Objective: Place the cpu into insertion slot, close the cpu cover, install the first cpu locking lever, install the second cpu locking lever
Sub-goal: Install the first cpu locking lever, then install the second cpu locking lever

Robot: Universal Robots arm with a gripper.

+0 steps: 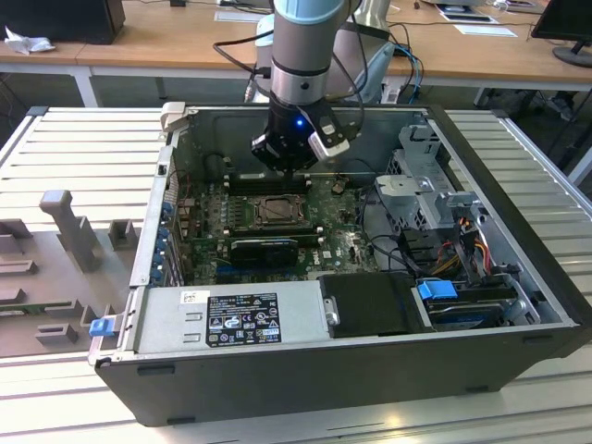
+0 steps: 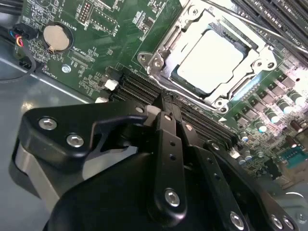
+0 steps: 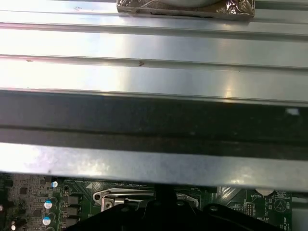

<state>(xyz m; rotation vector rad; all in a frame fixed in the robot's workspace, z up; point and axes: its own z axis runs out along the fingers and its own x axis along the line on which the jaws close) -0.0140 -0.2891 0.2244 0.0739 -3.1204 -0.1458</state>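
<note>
The end effector [image 1: 289,168] hangs inside an open computer case [image 1: 518,351], low over the far edge of the motherboard [image 1: 342,242], just beyond the socket [image 1: 276,211] in the exterior view. In the second wrist view its black fingers [image 2: 168,159] lie pressed side by side with no gap visible between them and nothing held; the tips sit over the dark memory slots [image 2: 139,86] next to the socket, not touching the chip.

The cpu [image 2: 212,59] lies flat in the socket: a thin square part with a pale silver-grey top that glares bright under the light. Being square, it has no long axis to report; its edges run parallel to the socket frame, and in the second wrist view the whole assembly appears turned diagonally to the end effector fingers.

The cpu cover [image 2: 166,45], a silver-grey metal frame with a large square window, lies down flat around the chip, whose top shows through the window. Screw heads mark the frame corners. A thin metal lever rod [image 2: 250,29] runs along one side of the frame; whether it is latched cannot be determined.

A round coin cell [image 2: 54,37] sits on the green board well apart from the socket. The case stands on a ribbed metal counter [image 1: 83,148].
</note>
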